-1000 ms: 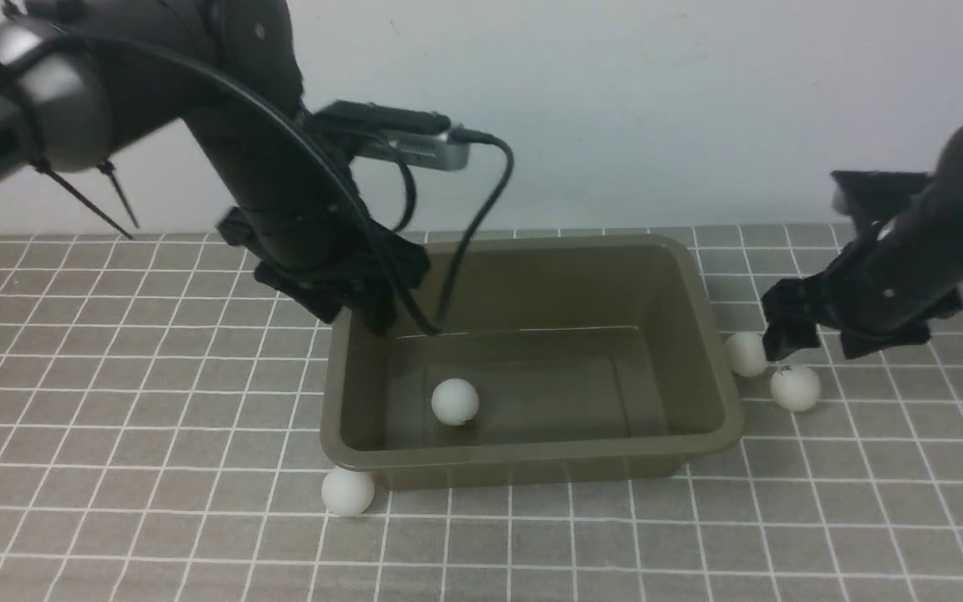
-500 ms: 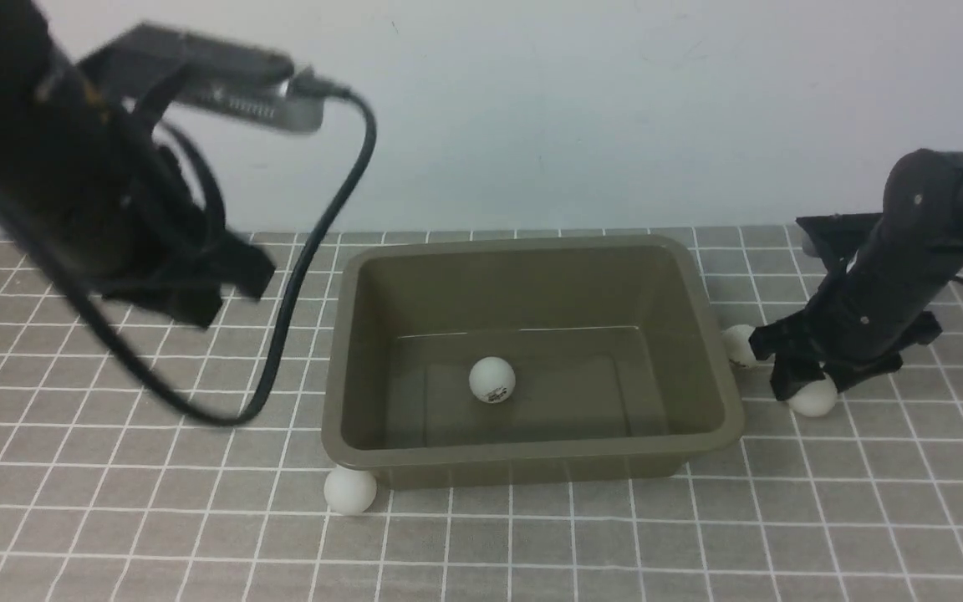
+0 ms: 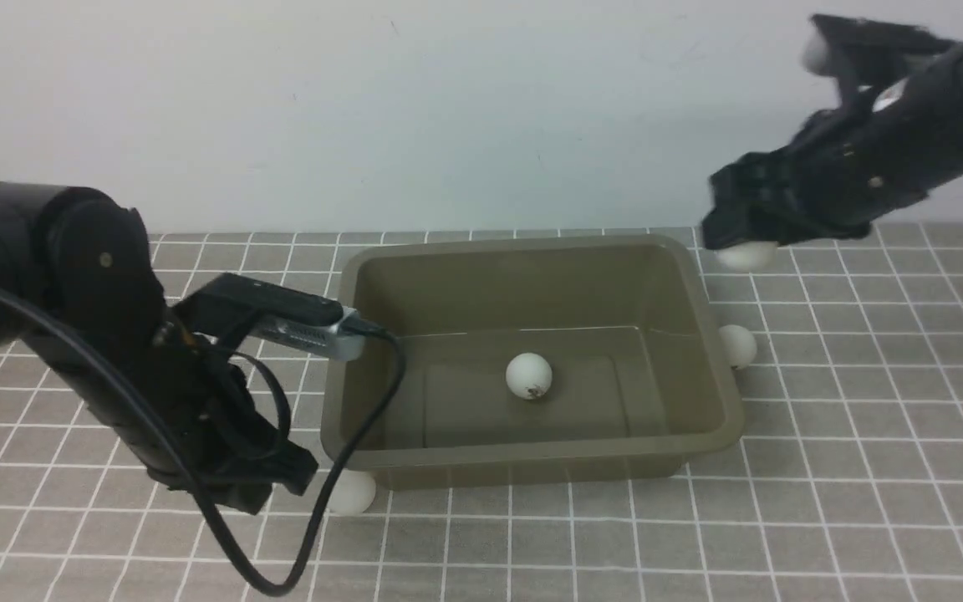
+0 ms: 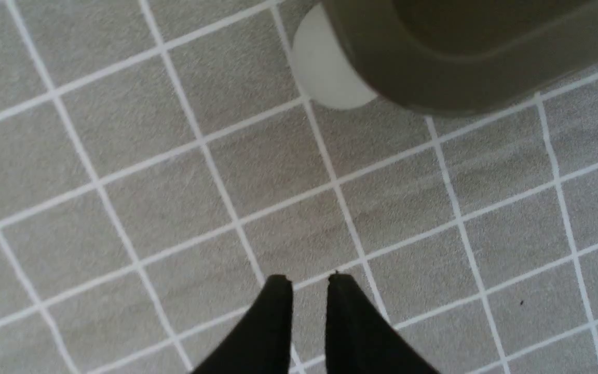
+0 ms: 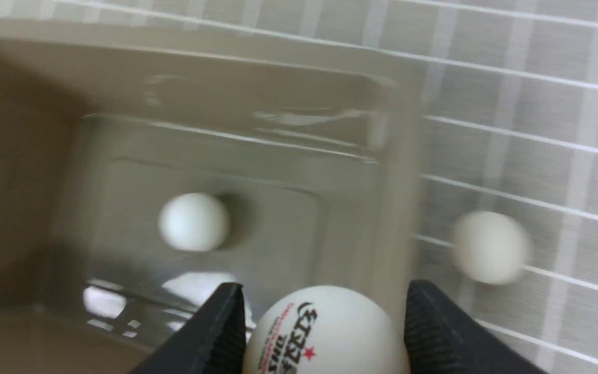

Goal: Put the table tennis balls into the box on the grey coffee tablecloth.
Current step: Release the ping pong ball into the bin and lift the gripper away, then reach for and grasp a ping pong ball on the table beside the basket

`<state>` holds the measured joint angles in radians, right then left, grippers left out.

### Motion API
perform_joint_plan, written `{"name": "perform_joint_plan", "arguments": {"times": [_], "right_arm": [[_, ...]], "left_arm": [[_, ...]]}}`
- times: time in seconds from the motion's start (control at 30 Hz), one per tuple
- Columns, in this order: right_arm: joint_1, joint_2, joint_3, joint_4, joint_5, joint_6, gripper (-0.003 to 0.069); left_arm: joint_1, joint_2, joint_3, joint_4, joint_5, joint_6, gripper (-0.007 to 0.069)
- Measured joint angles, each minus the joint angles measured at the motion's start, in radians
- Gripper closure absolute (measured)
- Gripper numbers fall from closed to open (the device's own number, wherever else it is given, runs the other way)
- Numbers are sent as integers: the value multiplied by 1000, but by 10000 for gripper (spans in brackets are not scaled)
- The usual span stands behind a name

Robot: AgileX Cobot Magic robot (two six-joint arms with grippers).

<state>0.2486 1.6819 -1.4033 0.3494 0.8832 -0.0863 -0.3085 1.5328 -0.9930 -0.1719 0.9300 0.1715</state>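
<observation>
White ball (image 5: 325, 332) is being gripped by the right fingers (image 5: 216, 332) above the box's (image 3: 532, 456) two o'clock corner, while left fingers (image 4: 273, 322), barely parted, are hovering empty near its seven o'clock ball (image 4: 325, 67).

The ball (image 5: 325, 332) in the right claw (image 5: 325, 291) shows red lettering, apparently "DHS", and a star.

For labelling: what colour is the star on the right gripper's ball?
Red star on the ball; clearest in right wrist view.
</observation>
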Motion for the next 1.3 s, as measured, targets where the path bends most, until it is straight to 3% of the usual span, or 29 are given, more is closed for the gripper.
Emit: {"name": "perform_joint_plan", "arguments": {"times": [0.17,0.3,0.5,1.07,1.17,1.3], "right_arm": [[48,69,0,9,-8,-4,281],[58,127,0,1,-37,-4,118],[58,119,-11,-68,-59,-4,21],[58,110,-125,-92,-37,3,36],[58,110,-125,-92,-47,20,36],[49,110,-126,-92,-61,62,41]], "left_arm": [[0,54,0,-44,-42,67,376],[0,116,0,-66,-97,122,200],[0,177,0,-118,-160,200,99],[0,275,0,-131,-335,258,95],[0,284,0,-131,-338,258,121],[0,308,0,-132,-338,259,264]]}}
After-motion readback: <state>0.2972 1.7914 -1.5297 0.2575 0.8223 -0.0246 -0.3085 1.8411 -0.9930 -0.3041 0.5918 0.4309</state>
